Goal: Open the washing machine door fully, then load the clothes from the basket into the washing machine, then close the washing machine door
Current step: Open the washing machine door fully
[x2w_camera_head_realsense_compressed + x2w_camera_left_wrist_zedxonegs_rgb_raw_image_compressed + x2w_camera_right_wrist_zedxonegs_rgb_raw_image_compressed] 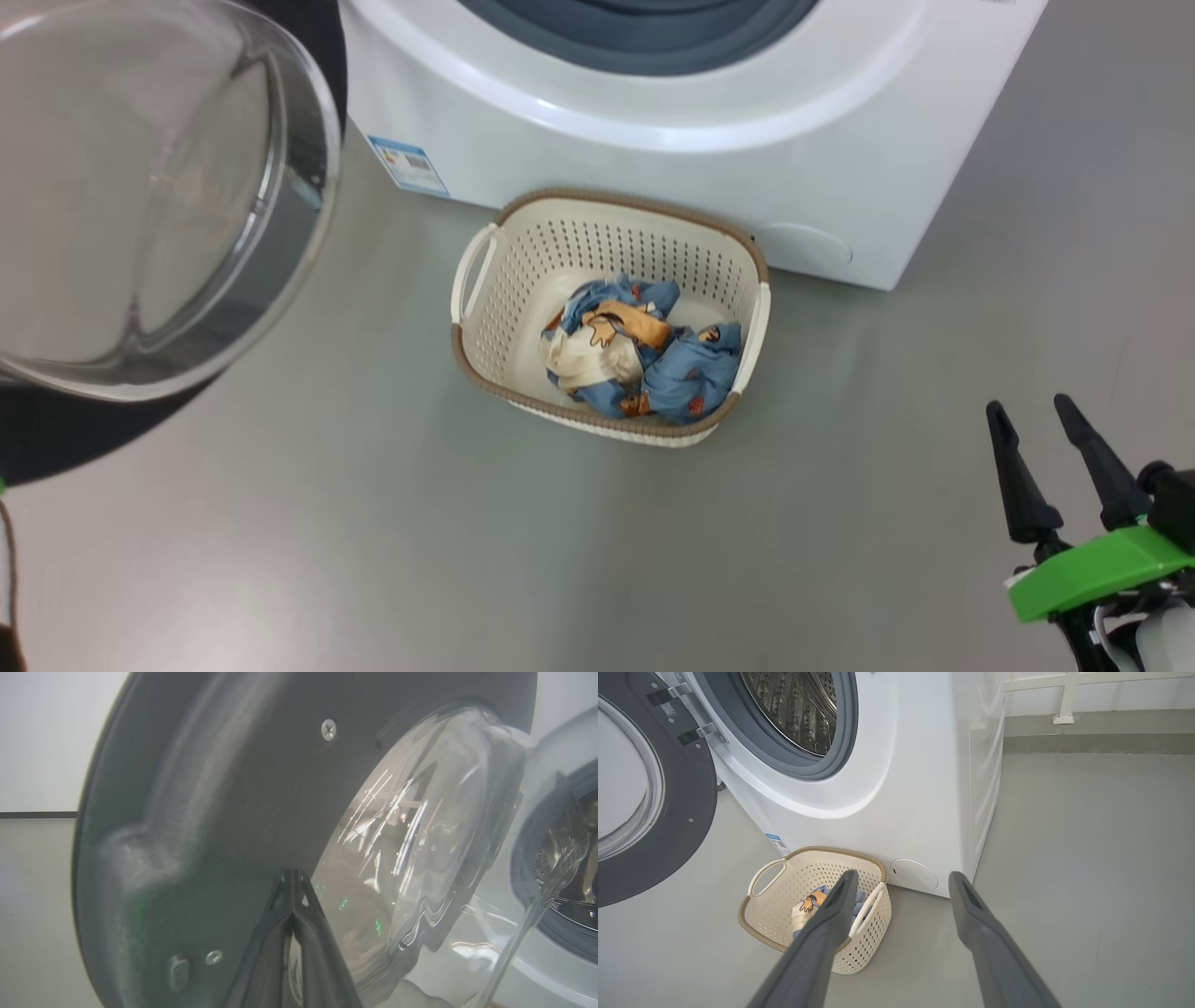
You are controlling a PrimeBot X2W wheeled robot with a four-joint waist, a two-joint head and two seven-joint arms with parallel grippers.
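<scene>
On the grey floor [373, 541], just in front of the washing machine [653, 168], sits the basket [523, 271], its back rim close to the machine's white front, below the opening. The clothes [644, 359] lie inside it as a crumpled heap of blue fabric with orange and cream prints, bunched toward the right half of the basket.

The door [159, 187] stands swung wide open on the robot's left, its clear glass bowl [112, 233] bulging toward the head camera and its black rim showing behind. From the right wrist, the door hangs from its hinges at the left of the opening, with the steel drum [798, 709] and the grey seal [840, 742] exposed. A blue label [408, 165] is stuck low on the machine's front, left of the basket.

The left claw [292, 875] is clenched, its two fingers pressed together with nothing between them. The tips point at the door's dark inner face, just beside the glass; I cannot tell whether they touch it.

The right claw [1029, 403] is released, its fingers spread wide and empty, held above the floor well to the right of the basket. From its own wrist, the right claw [903, 875] points nearly level, forward toward the machine's lower front corner.
</scene>
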